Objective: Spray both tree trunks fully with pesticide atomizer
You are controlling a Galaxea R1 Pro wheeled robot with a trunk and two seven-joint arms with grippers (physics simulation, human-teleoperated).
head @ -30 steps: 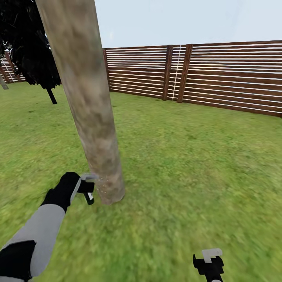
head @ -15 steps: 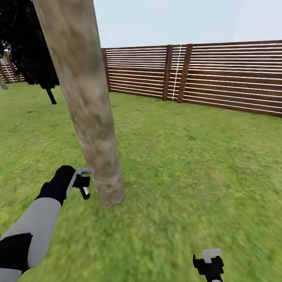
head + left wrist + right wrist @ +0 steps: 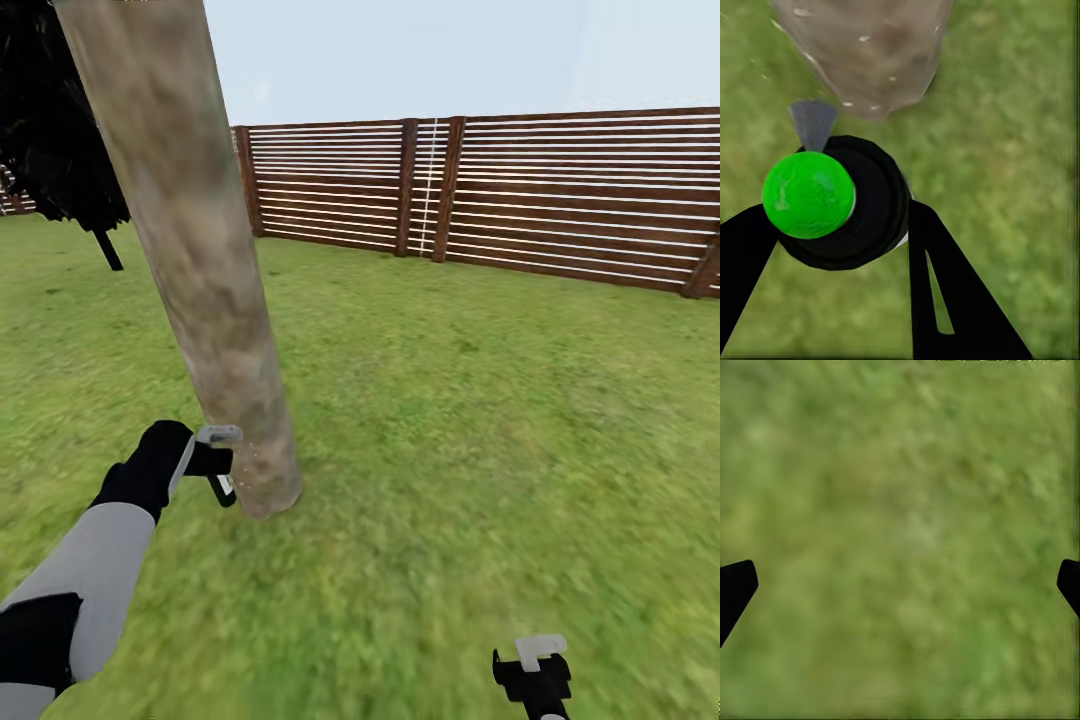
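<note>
The left gripper [image 3: 840, 247] was closed around the pesticide atomizer [image 3: 844, 202], its black fingers [image 3: 945, 292] pressed to either side of the dark round body with the bright green cap. In the head view the left gripper [image 3: 215, 465] held the atomizer [image 3: 222, 488] low, just beside the foot of the tree trunk [image 3: 190, 250], the grey nozzle turned toward the bark. A few white specks of pesticide [image 3: 864, 39] dotted the trunk [image 3: 866, 52] near its base.

The right gripper [image 3: 535, 672] hung low over the lawn [image 3: 480, 420], well apart from the trunk; from its wrist camera the two fingertips [image 3: 735, 589] stood wide apart with only grass [image 3: 907, 532] between them, holding nothing.

Nothing stood between nozzle and bark. Behind the trunk a black-foliaged tree [image 3: 55, 130] rose on a thin dark stem, and a brown slatted fence [image 3: 520, 190] closed the garden beyond. No writing or label could be read anywhere.
</note>
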